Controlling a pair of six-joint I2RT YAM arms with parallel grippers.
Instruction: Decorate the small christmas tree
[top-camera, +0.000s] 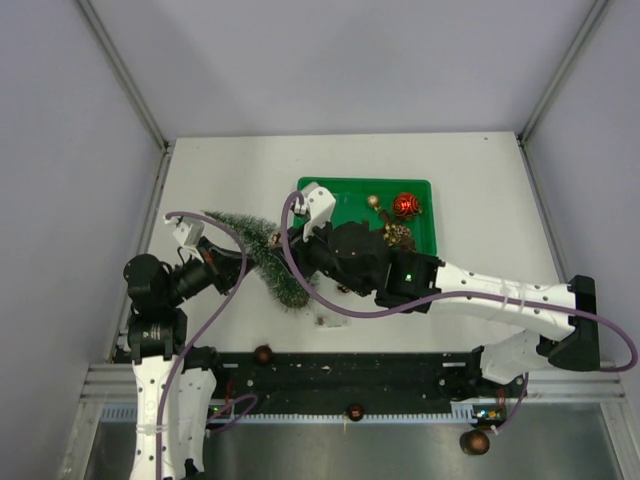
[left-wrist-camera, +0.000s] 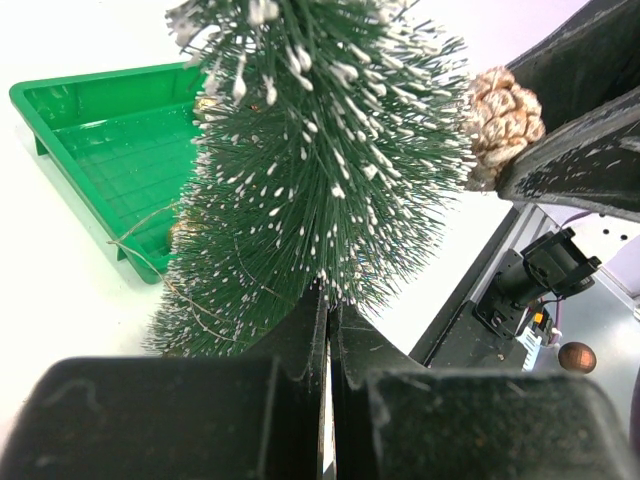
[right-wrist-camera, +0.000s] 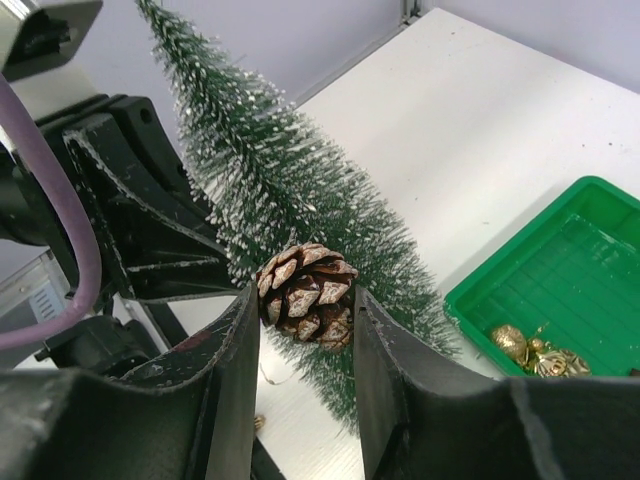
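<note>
The small christmas tree (top-camera: 268, 262), bristly green with white tips, is held tilted above the table left of centre. My left gripper (left-wrist-camera: 330, 300) is shut on its lower bristles, the jaws pressed together. My right gripper (right-wrist-camera: 306, 300) is shut on a brown frosted pine cone (right-wrist-camera: 307, 295) and holds it against the tree's side (right-wrist-camera: 270, 180). In the left wrist view the pine cone (left-wrist-camera: 505, 120) touches the right edge of the tree (left-wrist-camera: 320, 130). From above, the right arm's black gripper only partly hides the cone.
A green tray (top-camera: 420, 190) behind the right arm holds a red bauble (top-camera: 404, 205) and gold ornaments (top-camera: 397, 235). Brown baubles (top-camera: 263, 353) lie on the black rail at the near edge. Grey walls close in both sides.
</note>
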